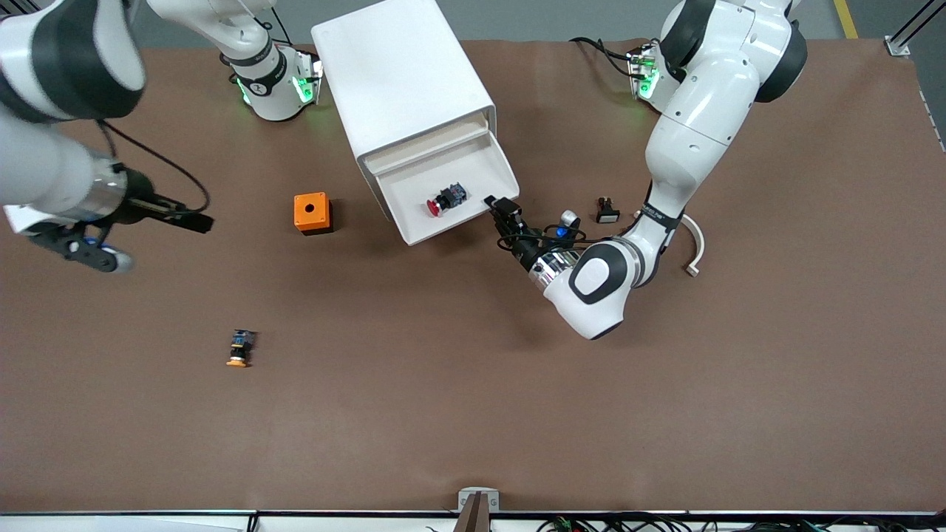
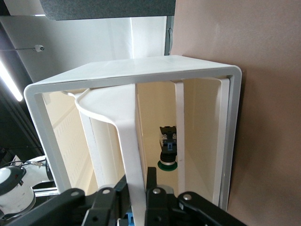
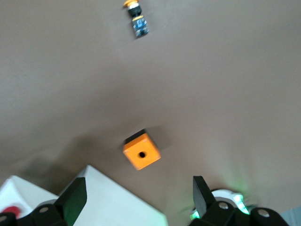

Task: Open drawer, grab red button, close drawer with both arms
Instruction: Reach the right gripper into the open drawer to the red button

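The left gripper (image 1: pixel 497 209) is pinched on the front lip of the pulled-out drawer (image 1: pixel 473 159), so the button (image 1: pixel 446 199) lying inside sits way closer to it than to the spread-open right gripper (image 1: pixel 199 220), hovering over bare table toward the right arm's end.

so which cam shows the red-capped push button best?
Front view: the small red-capped push button with black-and-blue body lies in plain sight in the pulled-out white tray drawer. The right wrist view catches only a sliver of red cap at the frame edge. The left wrist view shows no red-capped button.

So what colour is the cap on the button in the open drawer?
Red; the button shows best in the front view.
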Robot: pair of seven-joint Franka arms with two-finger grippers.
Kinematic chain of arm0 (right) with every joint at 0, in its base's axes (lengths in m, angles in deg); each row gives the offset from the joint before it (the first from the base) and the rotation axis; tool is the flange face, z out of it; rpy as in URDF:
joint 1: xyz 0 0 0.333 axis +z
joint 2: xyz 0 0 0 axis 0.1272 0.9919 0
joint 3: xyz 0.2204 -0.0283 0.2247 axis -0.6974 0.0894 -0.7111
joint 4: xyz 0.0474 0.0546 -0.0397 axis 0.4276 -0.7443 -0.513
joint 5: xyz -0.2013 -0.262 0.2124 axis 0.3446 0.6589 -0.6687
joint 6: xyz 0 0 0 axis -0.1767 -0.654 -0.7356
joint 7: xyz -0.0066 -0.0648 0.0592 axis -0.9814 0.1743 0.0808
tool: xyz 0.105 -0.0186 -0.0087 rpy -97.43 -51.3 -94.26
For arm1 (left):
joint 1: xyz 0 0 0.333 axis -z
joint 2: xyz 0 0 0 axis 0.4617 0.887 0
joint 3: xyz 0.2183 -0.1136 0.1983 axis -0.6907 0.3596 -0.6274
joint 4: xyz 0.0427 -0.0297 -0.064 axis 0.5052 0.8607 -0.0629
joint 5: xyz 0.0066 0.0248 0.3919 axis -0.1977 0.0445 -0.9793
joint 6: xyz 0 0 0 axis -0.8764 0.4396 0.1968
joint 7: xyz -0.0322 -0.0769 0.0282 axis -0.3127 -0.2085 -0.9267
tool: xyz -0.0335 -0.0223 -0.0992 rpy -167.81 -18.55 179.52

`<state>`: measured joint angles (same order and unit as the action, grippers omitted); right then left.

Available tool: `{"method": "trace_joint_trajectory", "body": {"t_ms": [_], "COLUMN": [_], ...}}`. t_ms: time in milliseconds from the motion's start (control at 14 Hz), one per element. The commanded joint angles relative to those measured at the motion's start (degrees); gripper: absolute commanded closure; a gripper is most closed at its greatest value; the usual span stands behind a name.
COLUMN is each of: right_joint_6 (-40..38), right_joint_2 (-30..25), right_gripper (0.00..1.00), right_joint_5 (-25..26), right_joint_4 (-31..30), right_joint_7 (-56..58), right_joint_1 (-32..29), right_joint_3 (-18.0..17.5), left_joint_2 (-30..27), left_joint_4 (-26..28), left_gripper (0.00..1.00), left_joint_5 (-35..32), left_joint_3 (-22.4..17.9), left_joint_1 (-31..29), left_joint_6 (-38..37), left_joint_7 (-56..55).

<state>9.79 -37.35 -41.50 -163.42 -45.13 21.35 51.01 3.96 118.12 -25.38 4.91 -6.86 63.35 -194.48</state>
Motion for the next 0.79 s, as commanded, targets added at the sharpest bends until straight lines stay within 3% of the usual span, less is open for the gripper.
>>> {"method": "trace_joint_trajectory", "body": {"t_ms": [0, 286, 357, 500, 571, 714], "right_joint_6": [1.47, 9.45, 11.83, 15.35, 17.11, 20.19], "right_joint_2": [-0.82, -0.38, -0.21, 1.80, 2.86, 5.14], "right_gripper": [0.00, 0.00, 0.00, 0.00, 0.00, 0.00], "right_joint_5": [-1.19, -1.64, -1.64, -1.64, -1.64, -1.64], "right_joint_4": [-0.27, -5.17, -6.24, -6.51, -6.51, -6.42], "right_joint_7": [-17.60, -37.22, -41.27, -47.35, -49.90, -54.04], "right_joint_1": [9.74, 21.61, 23.99, 27.42, 29.00, 31.12], "right_joint_3": [0.59, 0.59, 0.59, 0.59, 0.59, 0.59], "left_joint_2": [-0.08, -0.08, -0.08, -0.43, -0.61, -1.22], "left_joint_4": [0.02, 0.02, 0.02, -0.41, -0.59, -1.29], "left_gripper": [0.84, 0.81, 0.74, 0.39, 0.27, 0.12], "left_joint_5": [0.78, 0.78, 0.78, 1.21, 2.35, 3.06], "left_joint_3": [0.04, 0.04, 0.04, 0.21, 0.47, 0.48], "left_joint_1": [-1.73, -2.53, -2.53, -2.53, -2.62, -2.97], "left_joint_6": [-0.86, -0.86, -0.86, -0.95, -0.95, -1.04], "left_joint_7": [1.00, 1.00, 1.08, 3.88, 7.20, 13.71]}}
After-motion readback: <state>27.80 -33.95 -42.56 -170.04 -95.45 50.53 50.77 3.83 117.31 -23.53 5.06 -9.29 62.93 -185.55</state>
